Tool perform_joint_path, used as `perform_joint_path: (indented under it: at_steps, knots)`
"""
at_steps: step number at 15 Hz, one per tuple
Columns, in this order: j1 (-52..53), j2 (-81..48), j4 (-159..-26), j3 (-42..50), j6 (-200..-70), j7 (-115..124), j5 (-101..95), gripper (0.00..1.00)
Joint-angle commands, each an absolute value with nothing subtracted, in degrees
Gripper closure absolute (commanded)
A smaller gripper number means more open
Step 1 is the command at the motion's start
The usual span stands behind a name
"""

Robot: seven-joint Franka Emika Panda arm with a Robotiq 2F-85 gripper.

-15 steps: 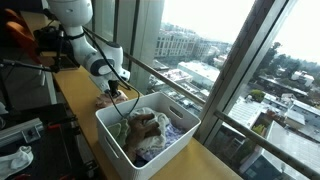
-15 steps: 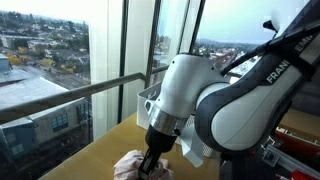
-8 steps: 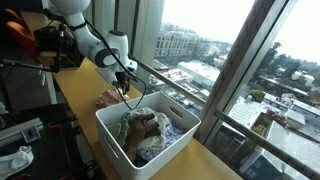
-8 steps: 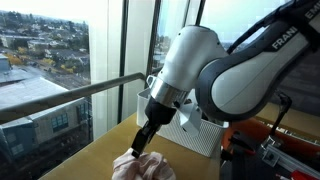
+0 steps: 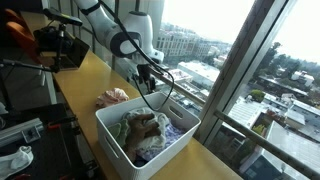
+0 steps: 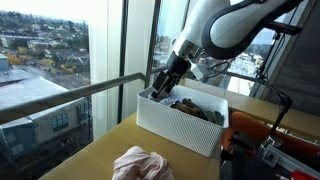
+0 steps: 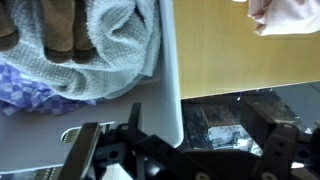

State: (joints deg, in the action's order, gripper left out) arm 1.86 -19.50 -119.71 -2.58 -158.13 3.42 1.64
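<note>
My gripper (image 5: 150, 76) (image 6: 160, 86) hangs open with nothing between its fingers, above the window-side rim of a white plastic basket (image 5: 108, 134) (image 6: 180, 131). In the wrist view the gripper (image 7: 185, 150) straddles the basket rim (image 7: 168, 70), with its jaws standing wide apart. The basket holds a heap of laundry (image 5: 148, 130): a grey towel (image 7: 110, 40), a brown cloth and a blue checked one. A crumpled pink cloth (image 5: 113, 97) (image 6: 140, 163) (image 7: 285, 15) lies apart on the wooden counter (image 7: 240, 60) beside the basket.
The counter runs along tall windows with a metal rail (image 6: 70, 92) just behind the basket. Black equipment (image 5: 55, 45) stands at the far end of the counter, and orange chairs are nearby.
The gripper opened and left the pink cloth on the counter. It then rose and swung over to the basket's rim by the window.
</note>
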Motion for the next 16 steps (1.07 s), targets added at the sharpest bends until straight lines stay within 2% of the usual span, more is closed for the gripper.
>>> perform_joint_path:
  at_steps: [1, 16]
  knots:
    - [0.41, -19.02, -119.33, -0.38, -156.53, 2.75, 1.13, 0.00]
    - [0.41, -27.44, -117.81, 7.66, -152.96, 5.24, -5.48, 0.00]
